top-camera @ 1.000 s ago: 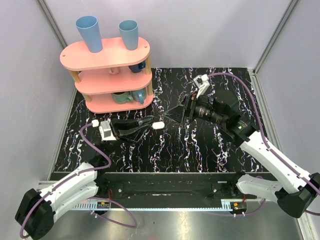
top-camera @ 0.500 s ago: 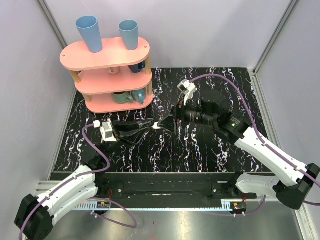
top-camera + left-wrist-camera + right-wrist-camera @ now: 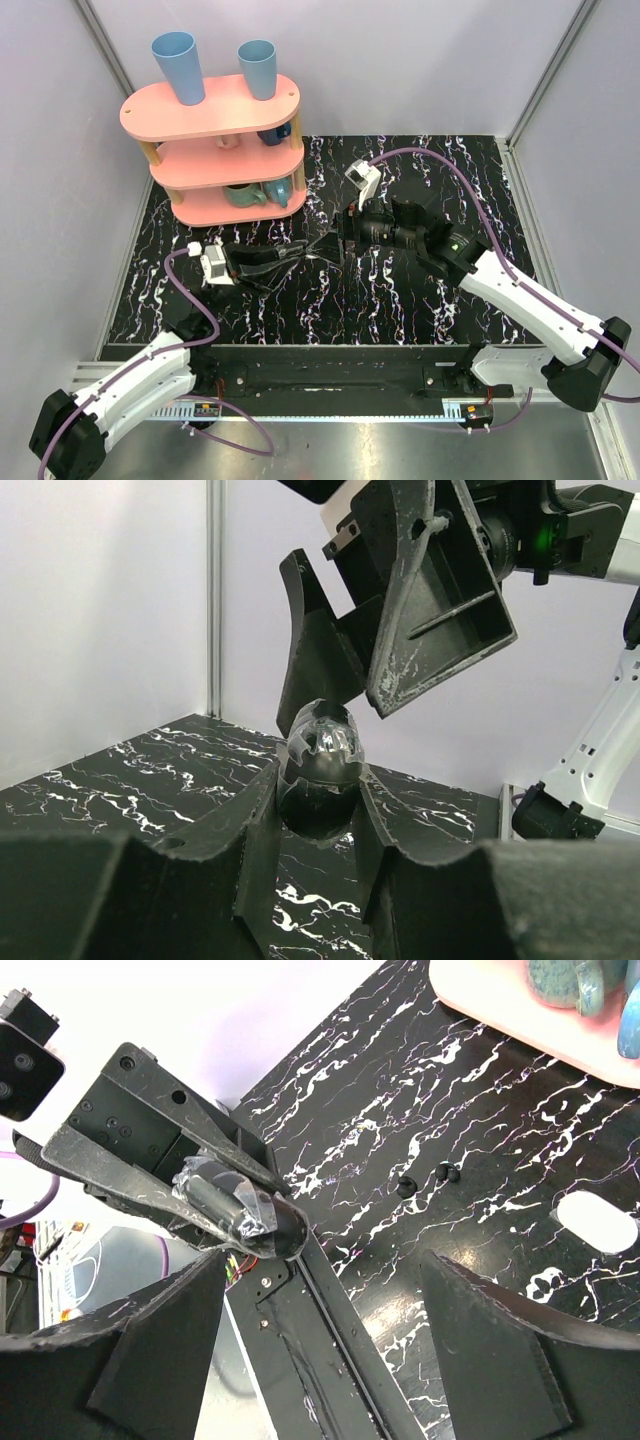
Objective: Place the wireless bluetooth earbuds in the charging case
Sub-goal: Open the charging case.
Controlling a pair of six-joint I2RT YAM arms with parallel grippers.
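The charging case [image 3: 597,1222], a small white oval, lies on the black marbled table [image 3: 400,290] just beyond one finger of my right gripper. In the top view it is hidden under that gripper. My right gripper [image 3: 320,1360] [image 3: 326,245] is wide open with nothing between its fingers. It hovers right in front of the left gripper's tip. My left gripper [image 3: 320,780] [image 3: 300,252] is shut on a dark rounded lump [image 3: 320,760] wrapped in clear tape. I cannot tell what the lump is. The earbuds are in view.
A pink three-tier shelf [image 3: 215,150] with blue cups and mugs stands at the back left. Two tiny dark earbuds [image 3: 405,1187] lie on the table between the case and the left gripper. Grey walls close in the sides and back.
My right gripper has swung left and down to the left gripper's tip and now covers the white case in the top view. The left arm has barely moved.
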